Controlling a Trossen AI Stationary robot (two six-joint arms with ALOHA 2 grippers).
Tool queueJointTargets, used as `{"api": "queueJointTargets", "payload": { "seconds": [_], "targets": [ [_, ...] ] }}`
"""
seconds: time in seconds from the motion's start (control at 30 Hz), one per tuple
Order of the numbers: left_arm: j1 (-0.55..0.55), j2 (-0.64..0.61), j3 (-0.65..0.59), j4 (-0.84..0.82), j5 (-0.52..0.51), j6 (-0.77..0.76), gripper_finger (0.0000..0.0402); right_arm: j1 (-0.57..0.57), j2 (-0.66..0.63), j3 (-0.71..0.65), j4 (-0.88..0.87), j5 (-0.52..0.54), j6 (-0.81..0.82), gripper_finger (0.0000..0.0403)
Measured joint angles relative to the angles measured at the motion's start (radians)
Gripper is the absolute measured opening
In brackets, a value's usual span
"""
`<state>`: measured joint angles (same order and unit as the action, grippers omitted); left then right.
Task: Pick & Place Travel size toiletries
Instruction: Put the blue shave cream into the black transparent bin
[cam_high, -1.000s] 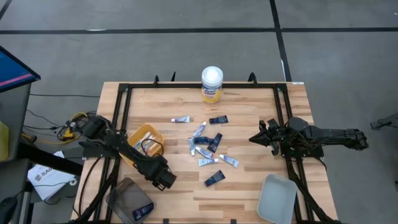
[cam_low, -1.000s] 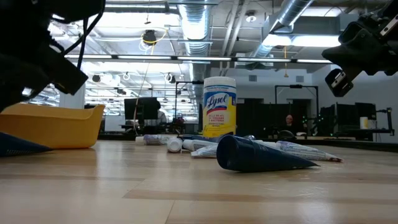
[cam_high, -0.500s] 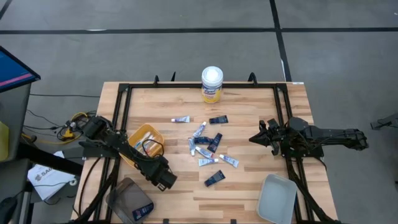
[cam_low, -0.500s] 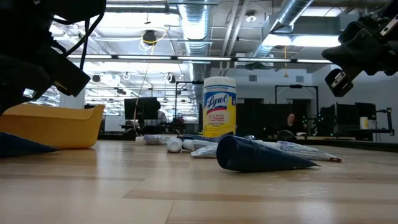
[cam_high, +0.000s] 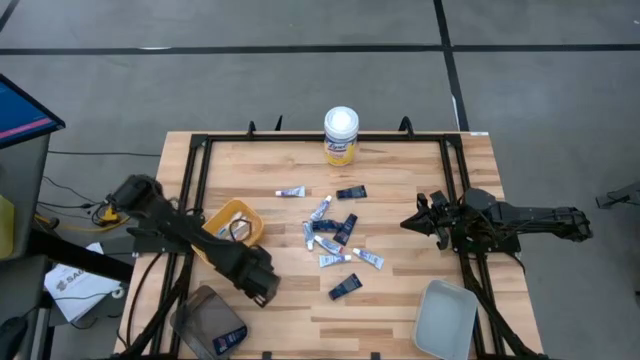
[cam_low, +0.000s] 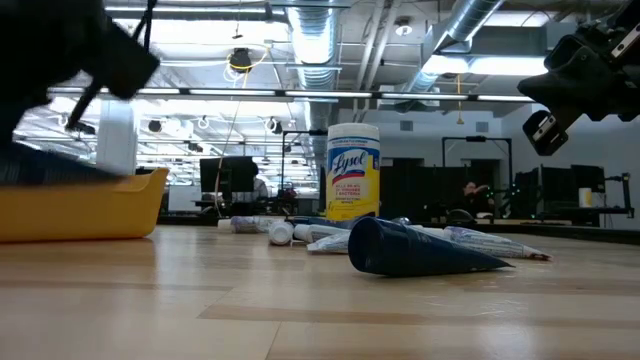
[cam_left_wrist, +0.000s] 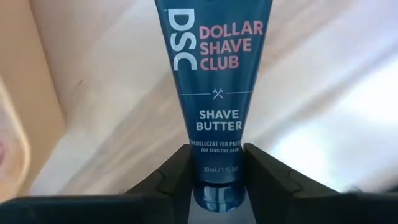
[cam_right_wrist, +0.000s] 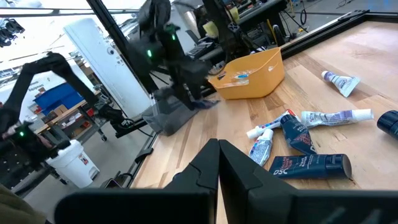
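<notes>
Grip looks secure: your left gripper is clamped on the cap end of the navy shave butter tube, held off the table beside the yellow bin. Carry it level over the grey see-through bin and lower it well inside the rim before you let go, so it doesn't tip out. Your right gripper waits closed at the right edge. From above, the arm hides the tube, and the low view shows only blur there.

We recorded: grey concrete floor with dark seams; exposed silver ceiling ducts; bright overhead lights.
</notes>
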<state>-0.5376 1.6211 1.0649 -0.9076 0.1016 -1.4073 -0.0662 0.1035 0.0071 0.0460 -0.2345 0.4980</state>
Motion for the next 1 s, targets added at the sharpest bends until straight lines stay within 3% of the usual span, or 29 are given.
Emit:
{"api": "queueJointTargets", "payload": {
  "seconds": [0.23,0.4,0.7,1.0],
  "targets": [
    [-0.057,-0.230,0.000,0.003,0.109,-0.010,0.0117,0.000,0.000,0.000,0.000,0.000,0.000,0.0000],
    [-0.203,-0.313,0.000,0.003,0.163,-0.099,0.0116,0.000,0.000,0.000,0.000,0.000,0.000,0.0000],
    [-0.454,-0.254,0.001,0.010,0.170,-0.486,0.0118,0.000,0.000,0.000,0.000,0.000,0.000,0.0000],
    [-0.457,-0.110,0.000,0.021,0.160,-0.514,0.0120,0.000,0.000,0.000,0.000,0.000,0.000,0.0000]
  ]
}}
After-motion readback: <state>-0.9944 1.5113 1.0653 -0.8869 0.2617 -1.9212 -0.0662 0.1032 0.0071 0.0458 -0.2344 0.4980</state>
